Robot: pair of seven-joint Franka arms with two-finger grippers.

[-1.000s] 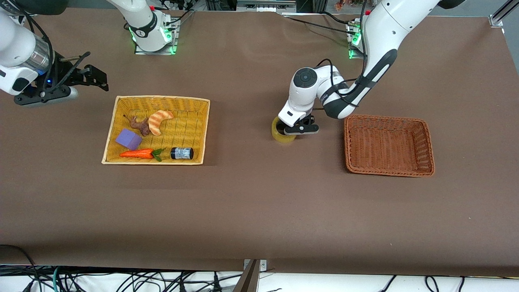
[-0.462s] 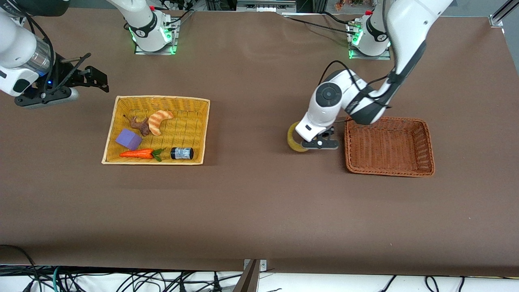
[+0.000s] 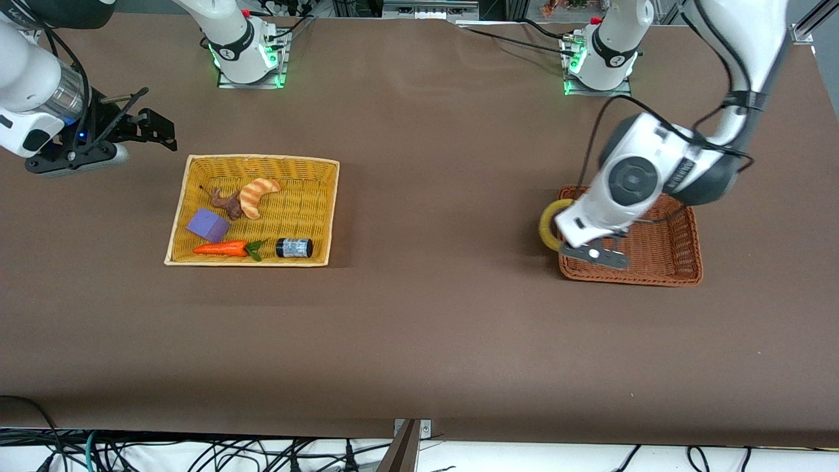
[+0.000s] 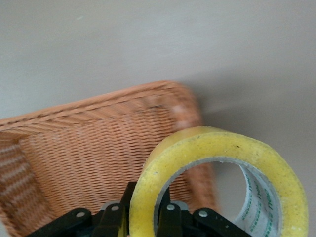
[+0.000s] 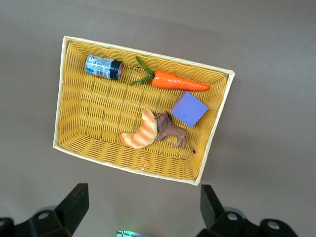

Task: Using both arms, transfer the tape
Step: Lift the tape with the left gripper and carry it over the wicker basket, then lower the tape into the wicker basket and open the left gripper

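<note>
- The left hand [image 3: 593, 252] is clamped on the rim of the tape [image 3: 549, 225], holding it upright in the air over the edge of the brown wicker basket [image 3: 682, 259] that is at the left arm's end of the worktop [image 3: 419, 341].
- The right hand [image 3: 154, 128], fingers spread apart, waits above the worktop beside the yellow wicker basket [image 3: 324, 210].
- That basket holds a carrot [image 3: 223, 248], a purple block [image 3: 208, 225], a croissant [image 3: 257, 195], a toy lion [image 5: 170, 132] and a small dark jar [image 3: 294, 248].
</note>
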